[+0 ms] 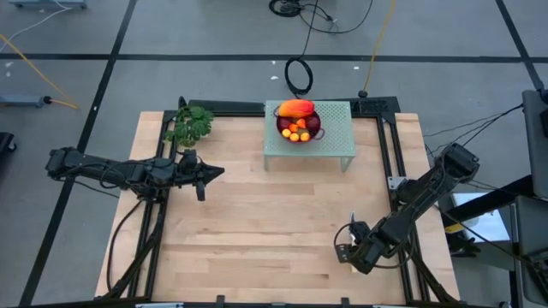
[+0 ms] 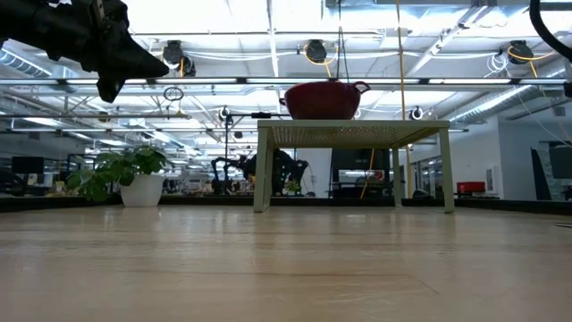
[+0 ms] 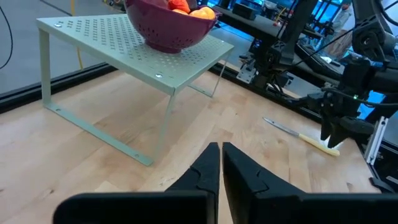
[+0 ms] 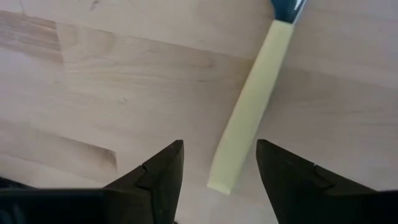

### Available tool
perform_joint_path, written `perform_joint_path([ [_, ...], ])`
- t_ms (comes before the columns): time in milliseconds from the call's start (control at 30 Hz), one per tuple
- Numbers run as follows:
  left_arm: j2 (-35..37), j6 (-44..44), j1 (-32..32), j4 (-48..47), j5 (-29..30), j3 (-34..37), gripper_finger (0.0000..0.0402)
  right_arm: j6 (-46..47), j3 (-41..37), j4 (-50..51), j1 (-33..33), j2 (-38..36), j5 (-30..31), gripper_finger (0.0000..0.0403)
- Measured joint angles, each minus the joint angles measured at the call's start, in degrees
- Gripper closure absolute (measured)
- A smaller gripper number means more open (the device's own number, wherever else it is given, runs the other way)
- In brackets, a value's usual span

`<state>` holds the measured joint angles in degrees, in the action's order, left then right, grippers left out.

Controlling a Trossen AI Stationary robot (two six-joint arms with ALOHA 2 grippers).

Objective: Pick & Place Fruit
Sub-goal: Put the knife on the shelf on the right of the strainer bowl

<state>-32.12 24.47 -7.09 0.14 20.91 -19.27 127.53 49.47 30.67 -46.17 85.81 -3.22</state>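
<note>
The wooden bench (image 1: 257, 231) fills most of the high view, its middle bare. At its far edge stands a pale green perforated stand (image 1: 309, 135), and on that sits a dark red bowl (image 1: 299, 125) holding the fruit (image 1: 297, 128): an elongated orange-red piece lies across the far rim, small orange ones sit in the middle, and a dark red ball shows at the right. No fruit can be seen down on the bench. A leafy green plant (image 1: 189, 127) stands at the far left corner.

The left gripper (image 1: 205, 175) hangs above the bench left of the stand, with its fingers together and holding nothing. The right gripper (image 4: 217, 168) is low at the near right corner, its fingers apart, one on each side of the yellow handle of a knife (image 4: 249, 112) lying flat on the wood; the fingers do not touch it.

The fruit is probably light and smooth, so it may roll or slip. The little orange pieces crowd together, so a top-down pinch on one risks nudging its neighbours. The long piece looks the easiest start, taken across its narrow middle. If the pieces are real fruit they would bruise, so a gentle squeeze seems wise. The bowl's rim limits any sideways approach.
</note>
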Motion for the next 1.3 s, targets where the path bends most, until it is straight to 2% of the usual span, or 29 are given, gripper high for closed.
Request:
perform_joint_path([
  [300, -0.02, -0.68, -0.02, 0.0, 0.04, 0.0, 0.0399, 1.88, 0.0, -0.32, 0.2, 2.91, -0.07, 0.0209],
  [467, -0.02, -0.79, 0.0, 0.0, 0.13, 0.0, 0.0388, 3.45, 0.08, -1.2, 0.46, 5.48, -2.91, 0.0209],
  [633, 0.0, -0.79, -0.02, -0.01, 0.15, 0.0, 0.0384, 5.02, 0.24, -2.14, 0.49, 8.29, -3.13, 0.0209],
  [833, 0.0, -0.75, -0.01, -0.04, 0.15, 0.0, 0.0399, 7.46, 0.22, -0.68, 0.5, 8.3, -2.99, 0.0209],
  [1033, -0.02, 0.04, 0.0, -0.04, 0.17, -0.02, 0.0386, 7.47, 0.13, 0.02, 0.48, 8.64, -2.89, 0.021],
  [1167, -0.02, 0.04, -0.01, -0.03, 0.17, -0.01, 0.0384, 7.88, 0.13, 0.9, 0.46, 8.71, -3.04, 0.023],
  [1300, -0.02, 0.02, -0.01, -0.02, 0.17, -0.02, 0.0394, 7.9, 0.07, 1.75, 0.45, 8.74, -3.13, 0.0268],
])
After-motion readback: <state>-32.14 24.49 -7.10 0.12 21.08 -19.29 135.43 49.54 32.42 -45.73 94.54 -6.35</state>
